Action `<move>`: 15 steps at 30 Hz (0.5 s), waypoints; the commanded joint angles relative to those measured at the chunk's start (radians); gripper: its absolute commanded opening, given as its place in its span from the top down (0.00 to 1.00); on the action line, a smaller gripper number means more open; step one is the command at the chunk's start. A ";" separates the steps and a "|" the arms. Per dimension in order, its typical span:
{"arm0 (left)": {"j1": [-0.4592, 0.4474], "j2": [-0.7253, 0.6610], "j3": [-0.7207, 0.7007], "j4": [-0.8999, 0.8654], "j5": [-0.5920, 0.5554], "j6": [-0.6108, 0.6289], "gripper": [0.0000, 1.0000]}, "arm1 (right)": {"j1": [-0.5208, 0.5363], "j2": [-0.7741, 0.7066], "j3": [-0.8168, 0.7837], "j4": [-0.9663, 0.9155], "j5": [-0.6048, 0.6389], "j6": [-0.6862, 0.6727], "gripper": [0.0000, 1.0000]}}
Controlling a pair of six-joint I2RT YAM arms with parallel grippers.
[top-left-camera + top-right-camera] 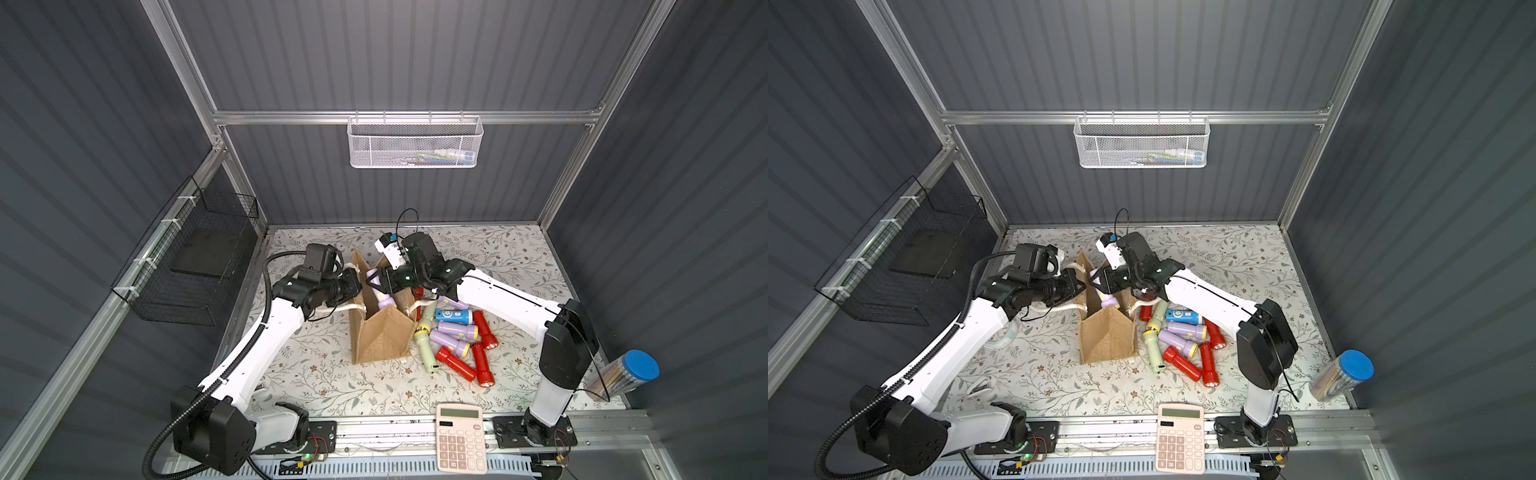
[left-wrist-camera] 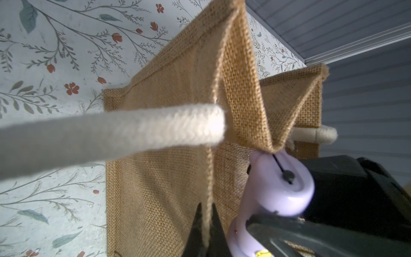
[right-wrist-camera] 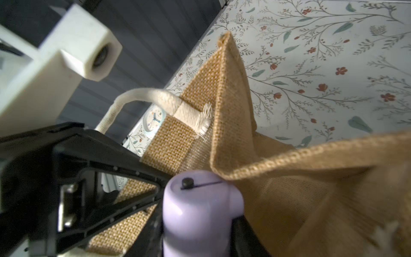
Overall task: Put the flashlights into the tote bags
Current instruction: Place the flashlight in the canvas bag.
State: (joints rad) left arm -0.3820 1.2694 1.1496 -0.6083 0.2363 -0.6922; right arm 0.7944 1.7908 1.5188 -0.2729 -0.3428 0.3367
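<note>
Lilac flashlight (image 3: 198, 207) sits between the jaws of my right gripper (image 3: 200, 224). They are closed on its body, one finger on each side. Its tail end (the one with a small black stud and a thin cord) points up, and its yellow head points down into the mouth of the tote bag (image 1: 380, 336). The tail touches a part of the rim that folds inward. My left gripper (image 2: 205, 231) is pinched tight on the jute of the bag's wall, on the side toward my left arm. One white rope handle (image 2: 111, 133) passes close beside it. The bag stands upright on the flowered table (image 1: 324, 382). Just beside the bag, on my right side, the other flashlights (image 1: 451, 338) lie in a loose pile: lilac, red, pale green and one blue flashlight (image 1: 454, 316). Near the front edge there is a pink calculator (image 1: 460, 438). At the front right corner lies a clear tube (image 1: 619, 376) with a blue cap.
</note>
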 commanded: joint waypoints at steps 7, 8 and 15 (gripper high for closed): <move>0.043 0.038 -0.038 0.041 0.125 0.021 1.00 | 0.105 0.099 0.119 -0.341 0.274 -0.199 0.89; 0.043 0.041 -0.039 0.042 0.127 0.021 1.00 | 0.105 0.110 0.120 -0.345 0.273 -0.184 0.89; 0.052 0.034 -0.045 0.025 0.128 0.024 1.00 | 0.102 0.181 0.118 -0.339 0.252 -0.078 0.89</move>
State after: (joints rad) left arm -0.3382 1.3006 1.1168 -0.5774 0.3386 -0.6884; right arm 0.8955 1.9282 1.6306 -0.5461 -0.1001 0.2028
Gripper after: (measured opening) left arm 0.051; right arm 0.389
